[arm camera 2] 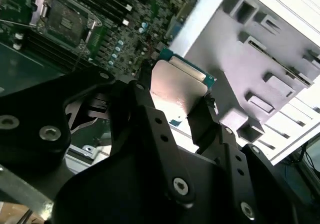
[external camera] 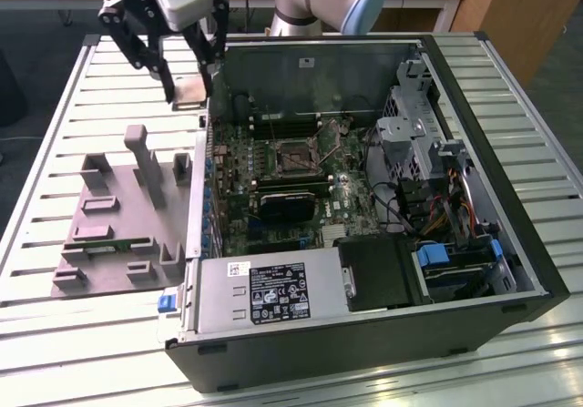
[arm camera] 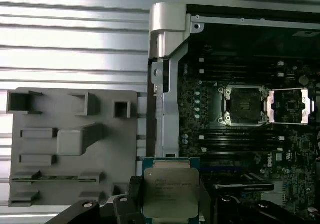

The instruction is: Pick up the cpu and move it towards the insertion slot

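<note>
Currently the pick-up step is complete and the transfer step is in hand. The gripper (external camera: 189, 86) is clenched on the cpu (external camera: 189, 91), one finger on each of two opposite edges, and holds it clear of every surface. In the exterior view the chip hangs above the slatted table (external camera: 82, 79), just outside the wall of the open computer case (external camera: 205, 188) on the exterior view's left, near the case's far corner. The grey fixture plate (external camera: 109, 234) lies on the table nearer the camera and is well apart from the chip.

The insertion slot (arm camera: 245, 105) sits inside the case on the green board (external camera: 273, 179), with its metal frame (arm camera: 291, 105) swung open beside it. Chip and slot are well apart, with the case wall between them. The next move therefore calls for travel over that wall, then alignment of the chip's edges with the edges of the slot.

The chip is slightly oblong, its long axis running up and down in the first wrist view. In the first wrist view its silvery top (arm camera: 171, 196) faces the camera and its edges run parallel to the slot's edges. It appears to be held level, though the exterior view is too coarse to confirm this
</note>
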`<state>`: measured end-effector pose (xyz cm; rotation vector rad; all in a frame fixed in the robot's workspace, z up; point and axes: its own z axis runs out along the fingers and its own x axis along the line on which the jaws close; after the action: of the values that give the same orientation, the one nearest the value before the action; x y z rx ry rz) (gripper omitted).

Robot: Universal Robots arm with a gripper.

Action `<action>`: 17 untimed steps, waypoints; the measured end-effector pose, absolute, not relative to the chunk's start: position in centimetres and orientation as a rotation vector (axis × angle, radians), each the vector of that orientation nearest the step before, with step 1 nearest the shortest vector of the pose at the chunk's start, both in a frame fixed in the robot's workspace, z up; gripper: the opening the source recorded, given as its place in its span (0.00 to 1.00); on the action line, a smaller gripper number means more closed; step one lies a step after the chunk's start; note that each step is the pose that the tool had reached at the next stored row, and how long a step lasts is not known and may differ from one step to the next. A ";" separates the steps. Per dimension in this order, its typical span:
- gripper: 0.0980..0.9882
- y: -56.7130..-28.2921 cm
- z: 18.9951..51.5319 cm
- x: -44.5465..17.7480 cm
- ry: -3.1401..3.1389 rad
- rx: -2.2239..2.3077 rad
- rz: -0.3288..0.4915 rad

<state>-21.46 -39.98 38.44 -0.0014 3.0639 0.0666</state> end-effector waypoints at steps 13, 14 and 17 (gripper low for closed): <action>0.49 -40.0 38.4 -15.6 3.067 -0.001 0.067; 0.49 -40.0 38.4 -15.1 3.067 -0.001 0.067; 0.49 -40.0 38.4 -13.7 3.068 -0.001 0.067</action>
<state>-13.73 -39.98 38.44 -0.0012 3.0676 0.0667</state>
